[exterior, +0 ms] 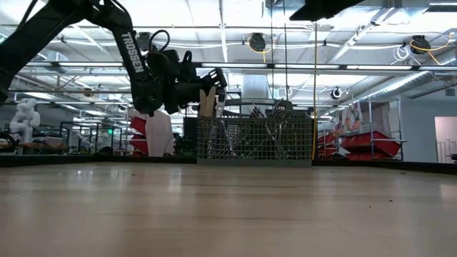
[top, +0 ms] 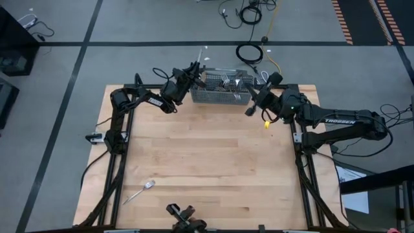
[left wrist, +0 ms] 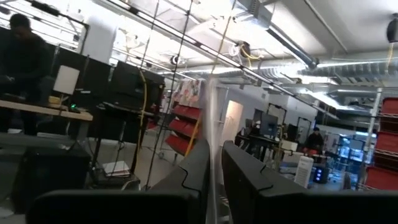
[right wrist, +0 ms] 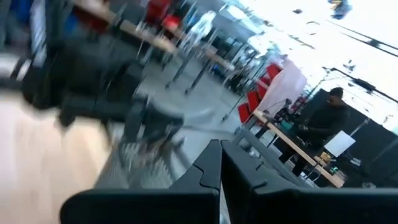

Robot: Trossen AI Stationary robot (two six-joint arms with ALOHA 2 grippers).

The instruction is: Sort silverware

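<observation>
A grey wire-mesh basket [top: 220,96] stands at the table's far edge with several pieces of silverware [exterior: 275,118] upright in it. My left gripper [top: 194,70] hovers at the basket's left end, shut on one slim shiny piece [top: 202,55]; fork, spoon or knife, I cannot tell. My right gripper [top: 248,109] hangs shut and holds nothing, just off the basket's right near corner. A lone fork [top: 141,191] lies flat on the wood near the table's near-left corner. My left gripper pinches the slim silver piece [left wrist: 213,134] between its two fingers [left wrist: 193,168], which lie along it. The piece sticks out past the fingertips, slanting up and toward the far side. It is lifted clear of basket and table. The fingers hide the end they hold.
The wooden tabletop [top: 207,162] stretches wide between the basket and the near edge. A dark camera mount [top: 184,217] sits at the middle of the near edge. Cables lie on the floor beyond the far edge. People stand at benches in the room behind.
</observation>
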